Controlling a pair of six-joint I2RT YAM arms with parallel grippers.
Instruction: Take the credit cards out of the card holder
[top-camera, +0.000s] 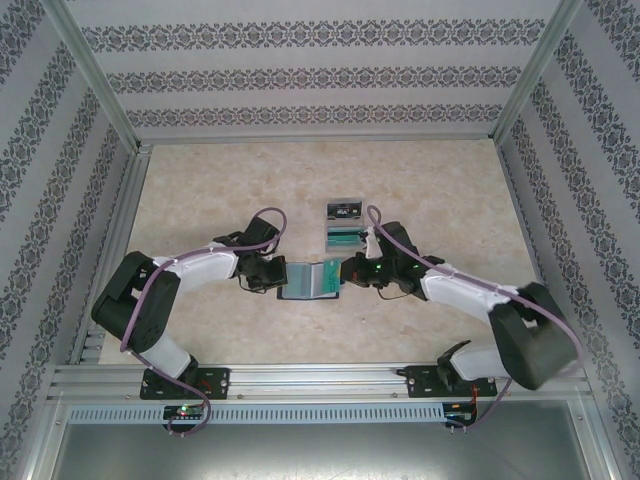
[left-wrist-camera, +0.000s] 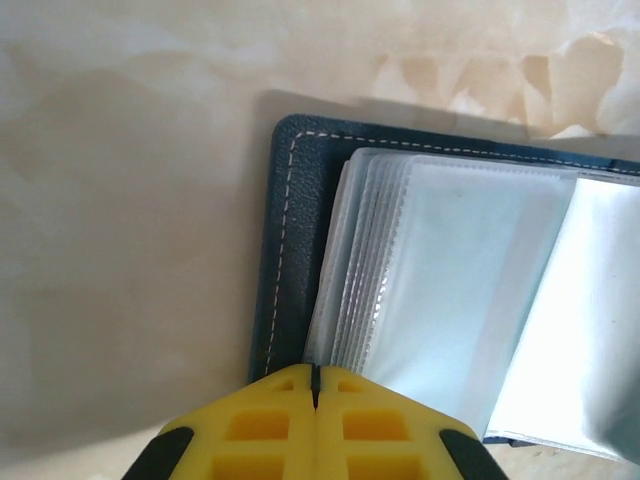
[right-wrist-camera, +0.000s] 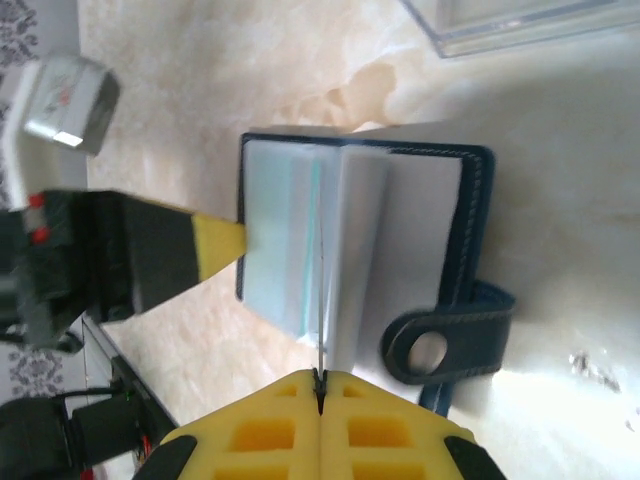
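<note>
The right gripper (right-wrist-camera: 320, 385) has its yellow fingers pressed together on a teal-green card held above the open card holder (top-camera: 308, 280); in the right wrist view that card runs edge-on straight into the seam between the fingers. This gripper comes at the holder from the right. On that side the black clasp tab (right-wrist-camera: 440, 345), with its round metal snap, sticks out from the blue cover onto the table (top-camera: 200, 200).

The left gripper (left-wrist-camera: 315, 385) meets the holder from the opposite side. Its fingers are closed flat against each other, right at the edge where the stitched slate-blue cover meets the stack of clear plastic sleeves (left-wrist-camera: 440, 280). I cannot tell whether anything is nipped between them. The sleeves I can see look pale and see-through, and I cannot make out a card in any of them.

So the holder lies spread open between the two grippers, near the middle of the table and a little toward the near edge.

Just beyond its far right corner lies a teal-green card (top-camera: 338, 241), and a dark card (top-camera: 343, 210) sits a little farther off. Both are close to the right gripper. Each seems to rest in clear plastic, though I cannot be sure.
</note>
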